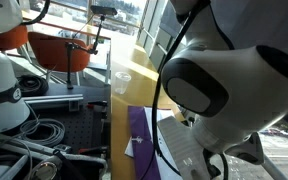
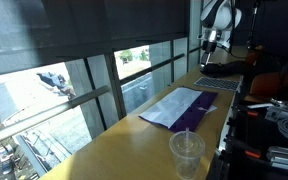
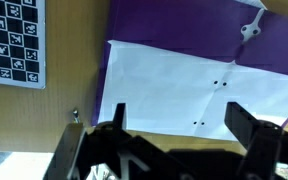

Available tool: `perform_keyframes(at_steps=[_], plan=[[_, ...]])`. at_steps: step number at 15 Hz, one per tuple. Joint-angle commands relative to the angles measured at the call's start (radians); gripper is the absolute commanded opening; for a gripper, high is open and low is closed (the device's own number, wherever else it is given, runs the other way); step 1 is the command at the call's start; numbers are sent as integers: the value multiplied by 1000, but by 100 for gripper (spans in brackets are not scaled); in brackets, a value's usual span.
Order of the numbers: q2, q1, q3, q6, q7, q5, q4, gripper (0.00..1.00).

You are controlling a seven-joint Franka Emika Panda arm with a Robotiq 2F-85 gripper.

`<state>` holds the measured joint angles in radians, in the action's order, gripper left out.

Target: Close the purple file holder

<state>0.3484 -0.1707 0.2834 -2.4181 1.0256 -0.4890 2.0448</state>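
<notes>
- A checkered marker board (image 3: 12,40) is sitting at 10 o'clock in the wrist view, on the wooden table (image 3: 79,60).
- The purple file holder (image 3: 174,22) is lying open and flat toward 1 o'clock, its white sheets (image 3: 174,85) showing.
- The jaws are hanging spread wide at 6 o'clock, gripping nothing.
- In an exterior view, a clear cup (image 2: 187,150) is standing at 6 o'clock from the holder.
</notes>
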Motion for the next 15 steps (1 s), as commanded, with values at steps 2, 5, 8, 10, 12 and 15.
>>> perform_keyframes(at_steps=[2,5,8,10,12,15], plan=[[308,-118,-109,8,-158,97,-305,100],[468,-133,-141,-11,-293,201,-476,100],[611,-132,-155,-18,-412,305,-648,100],[689,-143,-169,0,-471,352,-759,100],[755,-159,-185,26,-513,381,-863,100],[827,-180,-218,121,-567,384,-1017,100]])
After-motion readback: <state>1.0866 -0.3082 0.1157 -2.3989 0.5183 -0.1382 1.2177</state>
